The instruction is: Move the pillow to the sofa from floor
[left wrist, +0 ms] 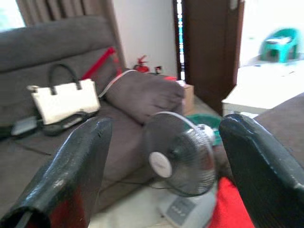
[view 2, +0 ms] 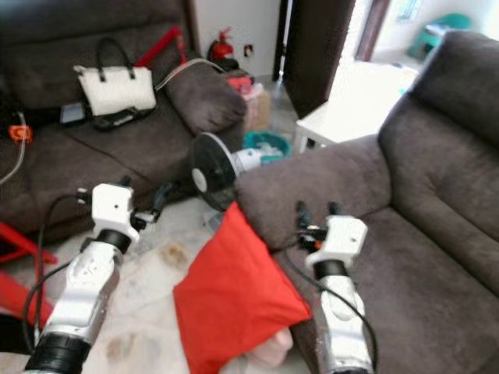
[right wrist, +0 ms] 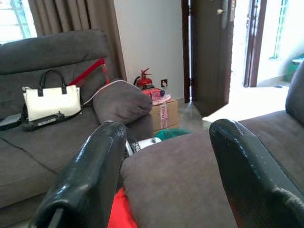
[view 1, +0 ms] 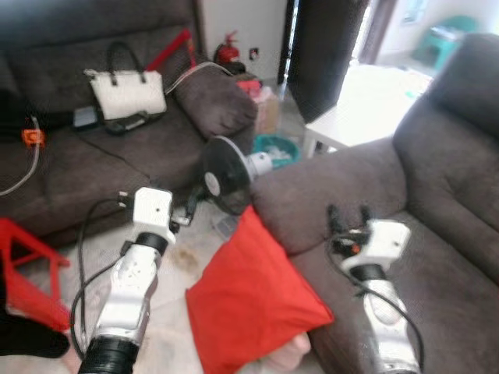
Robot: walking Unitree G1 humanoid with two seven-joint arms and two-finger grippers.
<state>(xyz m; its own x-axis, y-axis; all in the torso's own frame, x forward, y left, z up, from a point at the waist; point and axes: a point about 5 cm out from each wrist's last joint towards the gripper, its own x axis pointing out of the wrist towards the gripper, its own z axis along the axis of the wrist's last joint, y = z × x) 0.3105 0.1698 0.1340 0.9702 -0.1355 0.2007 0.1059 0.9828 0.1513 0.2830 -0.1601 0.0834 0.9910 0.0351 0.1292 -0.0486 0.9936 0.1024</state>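
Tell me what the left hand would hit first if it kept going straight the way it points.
Most likely the standing fan: it sits between the open fingers of the left hand, ahead of it. Depth is hard to judge.

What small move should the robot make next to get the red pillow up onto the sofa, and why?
Probably lower both open grippers toward the red pillow. It leans on the floor against the sofa armrest, untouched; the left gripper hovers above the floor beside it and the right gripper above the seat.
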